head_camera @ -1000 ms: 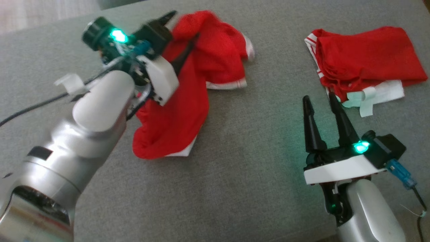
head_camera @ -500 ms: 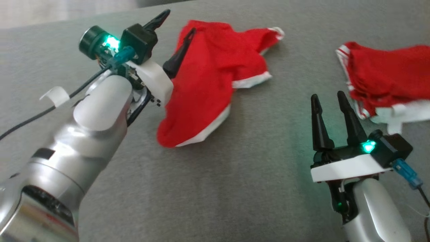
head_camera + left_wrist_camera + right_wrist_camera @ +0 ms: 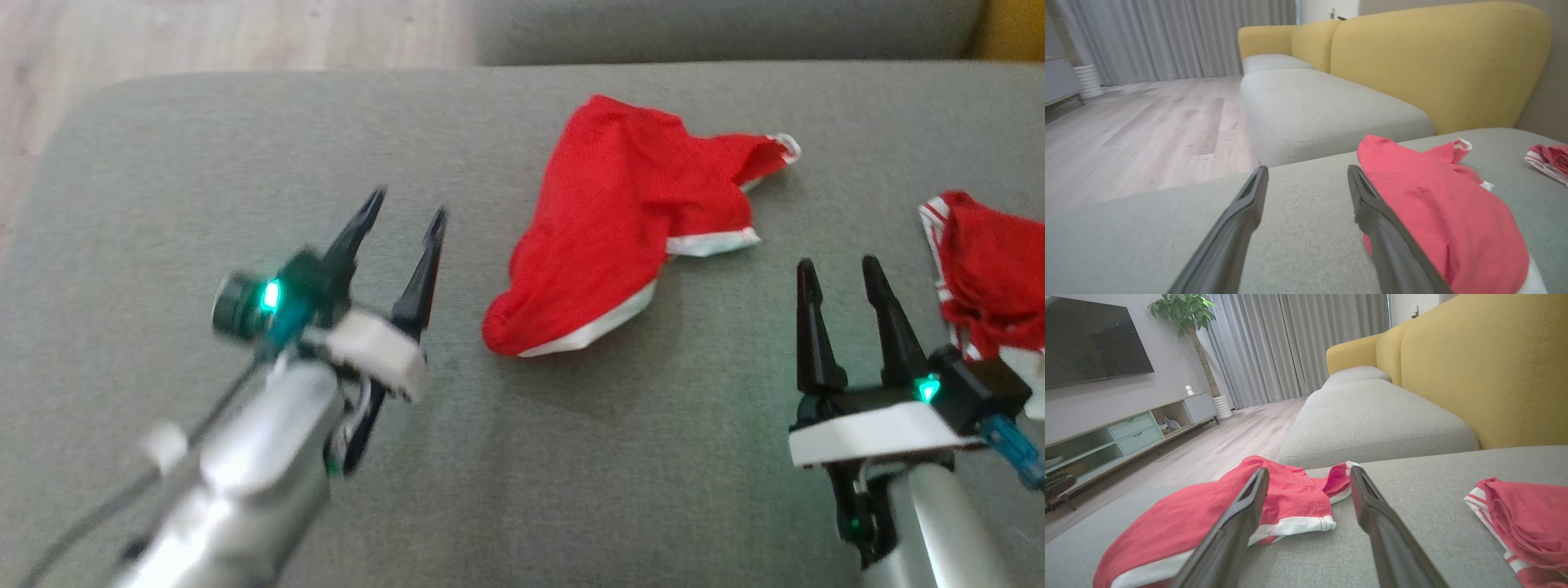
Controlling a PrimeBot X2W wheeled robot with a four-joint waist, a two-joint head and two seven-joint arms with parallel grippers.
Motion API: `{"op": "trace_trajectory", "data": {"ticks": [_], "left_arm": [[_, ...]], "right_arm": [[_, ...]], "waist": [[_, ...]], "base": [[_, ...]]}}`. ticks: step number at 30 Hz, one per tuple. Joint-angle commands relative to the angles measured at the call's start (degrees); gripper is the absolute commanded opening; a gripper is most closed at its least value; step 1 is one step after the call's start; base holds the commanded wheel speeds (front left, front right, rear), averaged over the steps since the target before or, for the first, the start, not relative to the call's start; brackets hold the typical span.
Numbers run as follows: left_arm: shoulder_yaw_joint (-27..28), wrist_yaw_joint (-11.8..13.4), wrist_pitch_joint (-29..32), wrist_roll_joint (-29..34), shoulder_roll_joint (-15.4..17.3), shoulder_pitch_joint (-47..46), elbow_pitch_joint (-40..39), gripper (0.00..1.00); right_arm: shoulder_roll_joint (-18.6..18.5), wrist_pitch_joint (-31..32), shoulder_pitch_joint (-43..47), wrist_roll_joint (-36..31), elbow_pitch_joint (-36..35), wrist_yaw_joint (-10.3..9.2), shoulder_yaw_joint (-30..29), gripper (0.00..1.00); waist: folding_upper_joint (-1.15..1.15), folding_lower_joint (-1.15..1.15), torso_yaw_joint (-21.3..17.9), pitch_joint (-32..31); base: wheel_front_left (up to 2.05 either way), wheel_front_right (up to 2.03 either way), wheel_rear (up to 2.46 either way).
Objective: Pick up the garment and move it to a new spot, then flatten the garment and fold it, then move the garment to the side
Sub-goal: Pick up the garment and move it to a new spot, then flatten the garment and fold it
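Seen from the head, the red garment (image 3: pixel 620 220) lay crumpled on the grey sofa cushion (image 3: pixel 204 163), apart from the left hand (image 3: pixel 408 204) and the right hand (image 3: pixel 838 263), both spread open and empty. The left wrist view showed it just beside that hand's right finger. In the right wrist view it lay beyond the left finger, with a second red garment (image 3: pixel 1527 514) at the right.

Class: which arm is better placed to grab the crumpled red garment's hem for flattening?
Probably right: the open right gripper looks straight at the white hem of the crumpled garment. The open left gripper faces bare cushion, garment beside it.
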Motion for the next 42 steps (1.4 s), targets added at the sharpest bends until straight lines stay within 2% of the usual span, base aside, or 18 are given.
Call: {"op": "trace_trajectory", "data": {"ticks": [1,6,9,13,18,22,28,36,42], "left_arm": [[3.32,1.58,-0.64,-0.20,1.83,0.13,-3.03,1.00],[11.81,9.03,-0.69,2.73,2.53,13.07,-13.52,1.00],[16.19,10.07,-0.70,5.01,1.57,19.91,-18.05,1.00],[20.07,8.79,-0.70,7.92,-0.57,25.19,-21.51,1.00],[22.47,6.61,-0.70,11.20,-3.32,26.74,-22.28,1.00],[23.80,4.41,-0.70,13.57,-5.86,26.41,-21.47,1.00],[25.05,1.88,-0.71,15.65,-8.50,25.64,-19.70,1.00],[27.29,-0.55,-0.71,16.94,-10.41,24.94,-17.63,1.00],[29.25,-1.11,-0.71,17.74,-10.94,24.56,-17.34,1.00]], "right_arm": [[-0.21,-0.61,0.07,-0.47,-1.60,-0.04,1.02,1.00],[-0.21,-0.61,2.21,-1.15,-1.35,-0.04,0.20,1.00],[-0.21,-0.61,2.91,-1.68,-0.92,-0.04,0.27,1.00],[-0.21,-0.61,3.52,-2.07,0.32,-0.04,0.04,1.00],[-0.21,-0.19,2.01,-3.94,2.25,-0.04,-2.17,1.00],[-0.21,4.78,-3.04,-2.63,7.14,-0.04,-3.78,1.00],[-0.21,9.08,-10.75,-5.64,15.07,-0.04,-9.09,1.00],[-0.21,9.66,-17.63,-8.25,24.38,-0.04,-12.71,1.00],[-0.21,8.88,-20.26,-9.42,29.16,-0.04,-13.12,1.00]], "waist": [[0.00,0.01,1.67,-1.47],[0.00,0.01,3.59,-2.86],[0.00,0.01,4.34,-3.44],[0.00,0.01,5.38,-4.15],[0.00,0.01,6.61,-2.96],[0.00,0.01,7.85,-0.29],[0.00,0.01,9.55,2.37],[0.00,0.01,11.15,3.74],[0.00,0.01,11.48,4.27]], "base": [[0.00,0.00,0.00],[0.00,0.00,0.00],[0.00,0.00,0.00],[0.00,0.00,0.00],[0.00,0.00,0.00],[0.00,0.00,0.00],[0.00,0.00,0.00],[0.00,0.00,0.00],[0.00,0.00,0.00]]}}
